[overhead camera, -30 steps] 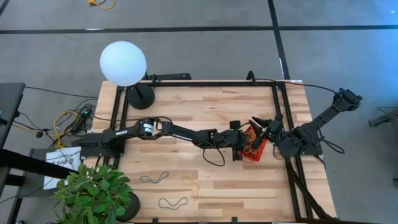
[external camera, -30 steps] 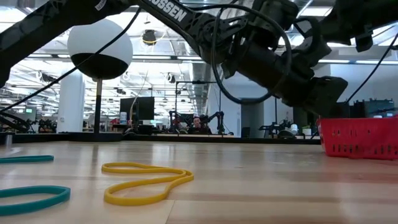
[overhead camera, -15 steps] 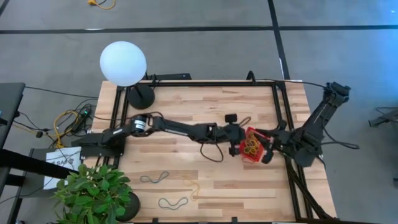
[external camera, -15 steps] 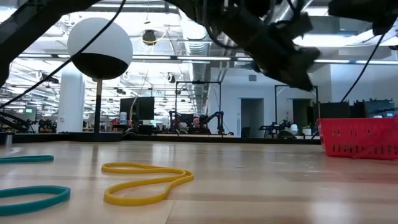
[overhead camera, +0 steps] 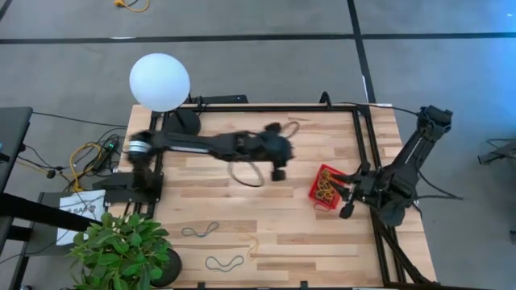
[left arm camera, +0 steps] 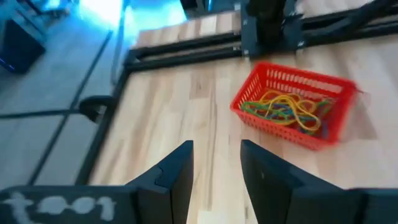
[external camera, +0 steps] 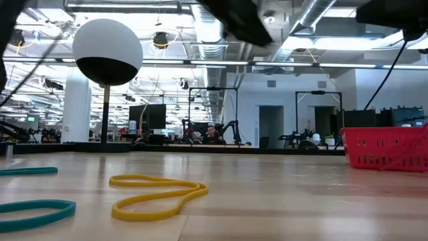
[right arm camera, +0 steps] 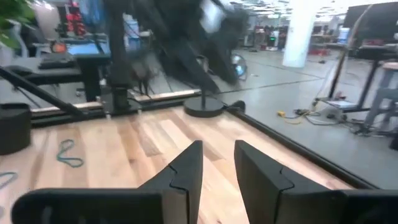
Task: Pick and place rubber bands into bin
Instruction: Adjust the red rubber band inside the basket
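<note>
We see the red bin [overhead camera: 326, 186] on the right side of the wooden table [overhead camera: 242, 234], with a heap of rubber bands [left arm camera: 287, 111] inside it. The left gripper [overhead camera: 278, 158] hangs over the middle of the table, well apart from the bin, fingers [left arm camera: 177, 175] parted and holding nothing. The right gripper [overhead camera: 348, 193] waits just beside the bin, fingers [right arm camera: 186, 171] a little apart and empty too. The left arm looks smeared (it is hard to make out). Three loose bands lie near the front edge: a green one [overhead camera: 200, 231], a yellow one [external camera: 157, 195] and another green one [overhead camera: 226, 263]. A white ball lamp [overhead camera: 160, 81] and a leafy plant [overhead camera: 121, 250] stand off to the left.
</note>
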